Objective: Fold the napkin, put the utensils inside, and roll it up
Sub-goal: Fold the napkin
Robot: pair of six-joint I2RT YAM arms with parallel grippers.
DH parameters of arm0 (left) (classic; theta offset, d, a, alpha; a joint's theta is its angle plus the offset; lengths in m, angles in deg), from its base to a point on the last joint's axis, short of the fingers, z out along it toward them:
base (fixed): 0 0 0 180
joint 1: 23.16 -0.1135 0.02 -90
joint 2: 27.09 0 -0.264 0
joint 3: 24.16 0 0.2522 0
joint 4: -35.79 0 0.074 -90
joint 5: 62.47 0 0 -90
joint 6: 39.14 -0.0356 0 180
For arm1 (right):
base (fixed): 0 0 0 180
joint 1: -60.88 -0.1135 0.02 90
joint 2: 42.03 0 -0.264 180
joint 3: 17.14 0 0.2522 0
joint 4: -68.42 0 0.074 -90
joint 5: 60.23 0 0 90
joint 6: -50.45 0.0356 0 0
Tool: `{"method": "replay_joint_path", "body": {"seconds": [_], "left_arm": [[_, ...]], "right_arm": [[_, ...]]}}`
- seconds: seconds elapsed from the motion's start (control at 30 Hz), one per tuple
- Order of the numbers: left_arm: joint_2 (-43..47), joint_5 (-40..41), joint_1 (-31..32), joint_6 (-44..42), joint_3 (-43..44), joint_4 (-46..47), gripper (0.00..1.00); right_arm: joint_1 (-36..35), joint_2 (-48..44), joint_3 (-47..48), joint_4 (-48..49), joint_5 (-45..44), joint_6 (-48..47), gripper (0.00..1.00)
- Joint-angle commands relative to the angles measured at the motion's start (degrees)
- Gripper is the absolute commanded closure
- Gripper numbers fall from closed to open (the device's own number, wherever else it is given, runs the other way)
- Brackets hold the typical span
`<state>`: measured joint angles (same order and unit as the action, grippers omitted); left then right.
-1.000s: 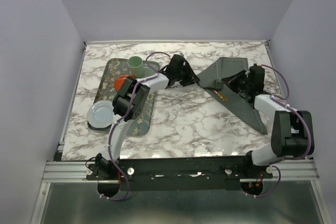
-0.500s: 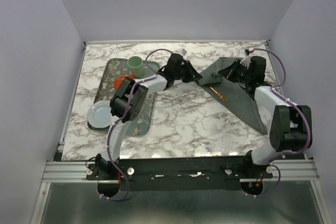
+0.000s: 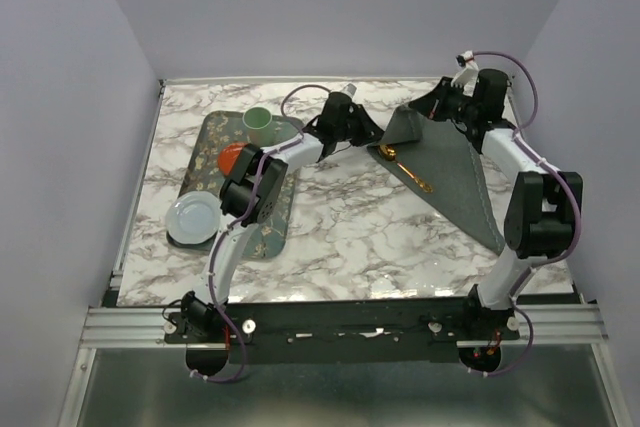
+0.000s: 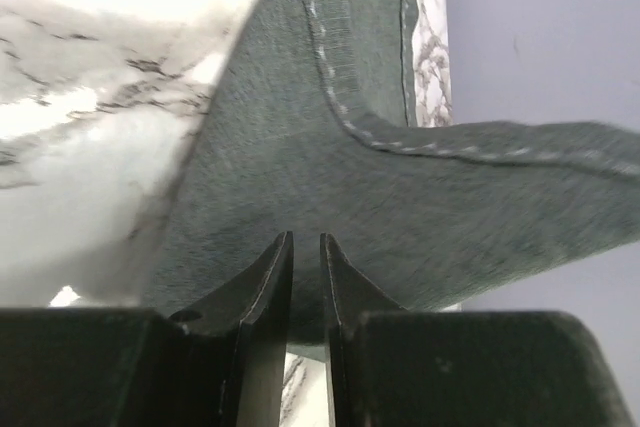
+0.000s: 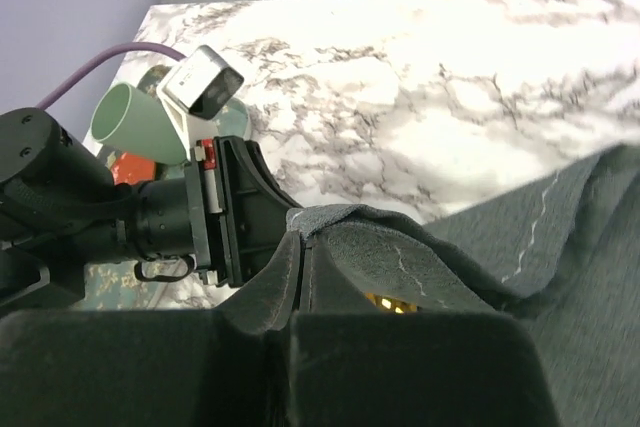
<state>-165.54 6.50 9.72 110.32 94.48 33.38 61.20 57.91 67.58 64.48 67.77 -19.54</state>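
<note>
Top external | napkin (image 3: pixel 452 169) lies folded in a triangle on the right half of the table (image 3: pixel 350 227), far edge lifted | gold spoon (image 3: pixel 404 168) rests on it | my left pincer (image 3: pixel 366 134) is slightly open by its left corner | my right pincer (image 3: pixel 443 108) pinches its far fold

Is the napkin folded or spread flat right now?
Folded, partly lifted: the napkin forms a triangle rather than a square, its far edge raised off the table.

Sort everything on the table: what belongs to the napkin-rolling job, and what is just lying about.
Job: napkin, gold utensil.
Lying about: floral tray, green cup, pale plate, red-orange item.
</note>
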Motion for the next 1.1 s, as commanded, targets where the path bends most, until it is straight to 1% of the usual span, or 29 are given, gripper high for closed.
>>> {"method": "replay_joint_path", "body": {"seconds": [0.0, 0.03, 0.1, 0.13, 0.17, 0.2, 0.33, 0.43, 0.57, 0.6, 0.7, 0.83, 1.07], "left_arm": [[2.75, 1.18, -3.35, -1.45, 0.67, -2.03, 0.71], [3.18, 1.09, -3.96, -1.37, 0.76, -2.56, 0.70], [4.59, 1.35, -5.46, -1.37, 0.85, -3.35, 0.61], [4.94, 1.26, -5.90, -1.45, 0.76, -3.53, 0.57], [5.64, 1.52, -6.34, -1.54, 0.59, -3.79, 0.51], [5.91, 1.61, -6.86, -1.63, 0.50, -4.32, 0.50], [7.32, 1.70, -8.09, -1.54, -0.90, -5.03, 0.49], [9.60, 2.66, -8.45, -2.15, -3.97, -4.94, 0.48], [13.81, 3.20, -8.54, -1.55, -9.50, -4.24, 0.49], [14.69, 2.93, -8.54, -1.19, -10.56, -3.89, 0.48], [19.00, 3.10, -8.45, -1.01, -15.22, -3.01, 0.48], [24.27, 3.63, -8.89, -2.42, -19.00, -4.58, 0.49], [31.22, 0.65, -9.15, -2.68, -24.36, -4.59, 0.48]], "right_arm": [[-1.98, 6.65, 10.40, -1.83, 6.82, -3.14, 0.99], [-2.25, 7.63, 12.08, -2.09, 6.91, -3.22, 0.99], [-3.12, 10.69, 14.72, -2.35, 7.61, -3.22, 0.99], [-3.48, 11.76, 17.87, -2.53, 7.62, -3.57, 0.99], [-3.92, 13.07, 19.46, -3.05, 7.44, -3.75, 0.99], [-4.44, 14.22, 21.05, -3.75, 7.53, -4.01, 0.99], [-5.76, 19.84, 26.77, -5.42, 7.36, -5.06, 0.99], [-6.64, 22.22, 30.90, -7.45, 8.58, -6.03, 0.99], [-8.31, 26.95, 36.78, -12.80, 9.20, -9.89, 0.99], [-9.01, 27.67, 39.84, -14.90, 9.55, -10.51, 0.99], [-9.81, 31.09, 43.64, -16.94, 9.02, -10.87, 0.99], [-10.51, 34.35, 48.56, -17.56, 9.73, -10.78, 0.98], [-12.36, 40.06, 54.63, -19.58, 10.69, -11.57, 0.97]]}}
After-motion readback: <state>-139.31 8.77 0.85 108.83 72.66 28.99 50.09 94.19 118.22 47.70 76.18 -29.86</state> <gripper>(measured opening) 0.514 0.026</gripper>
